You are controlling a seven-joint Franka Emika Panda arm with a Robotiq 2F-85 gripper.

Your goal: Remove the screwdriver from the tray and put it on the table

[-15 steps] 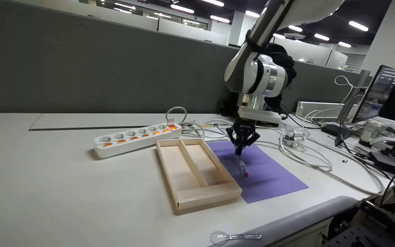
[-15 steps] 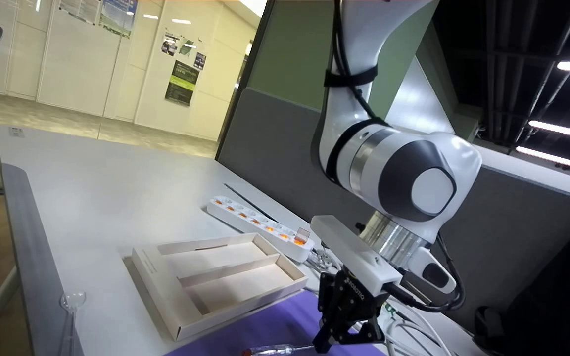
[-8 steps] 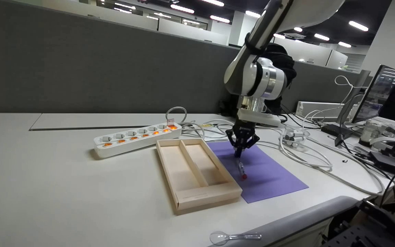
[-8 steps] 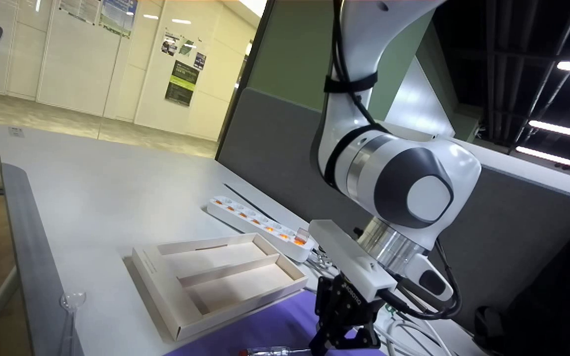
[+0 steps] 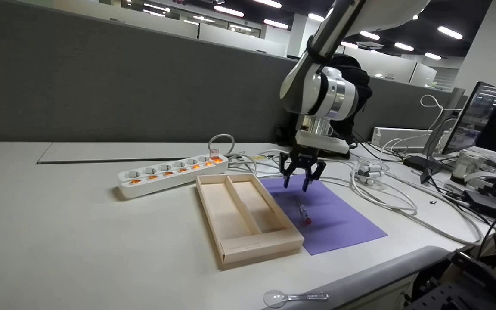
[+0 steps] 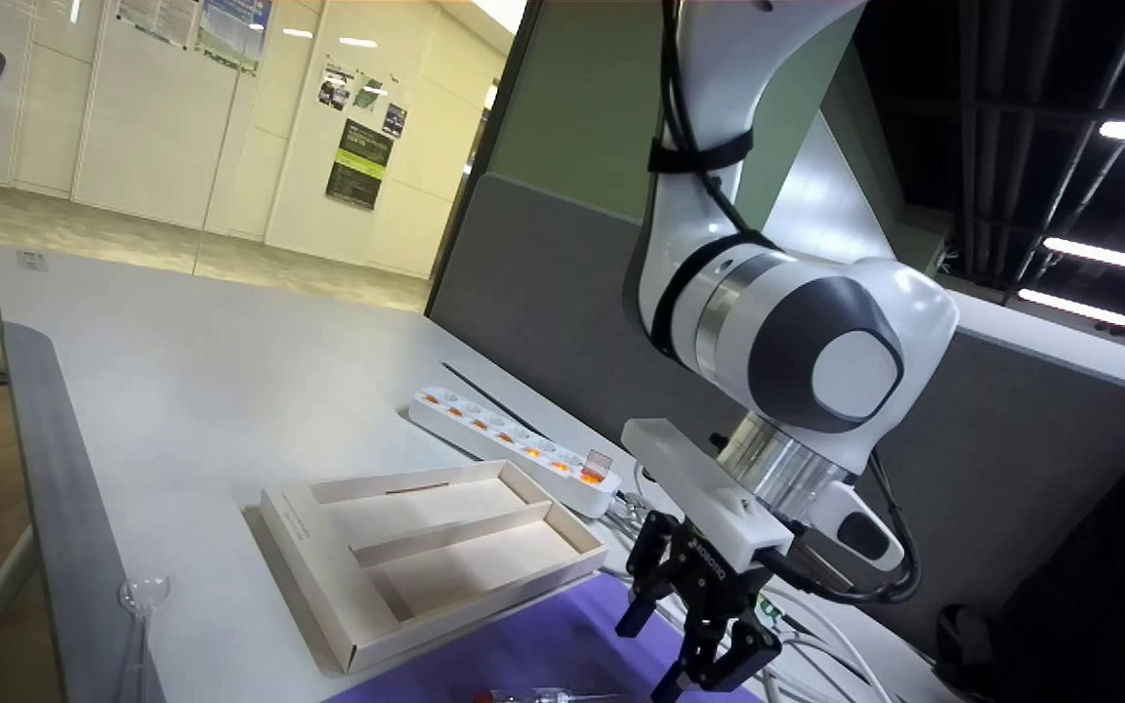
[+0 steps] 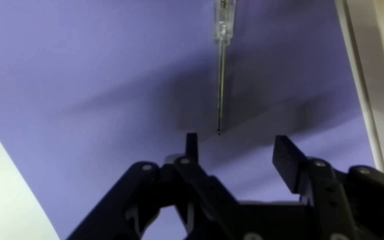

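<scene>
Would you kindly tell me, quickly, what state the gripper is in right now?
Gripper: open, holding nothing; the screwdriver lies out of its grasp on the purple mat.

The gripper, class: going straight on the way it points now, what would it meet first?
Probably the purple mat: the gripper points down at it, open. The screwdriver lies there too, its tip lined up between the fingers in the wrist view, but depth is unclear.

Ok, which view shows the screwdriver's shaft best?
The wrist view: the screwdriver's shaft appears large and unblocked, right down to its tip. Both exterior views show it only small and thin.
</scene>
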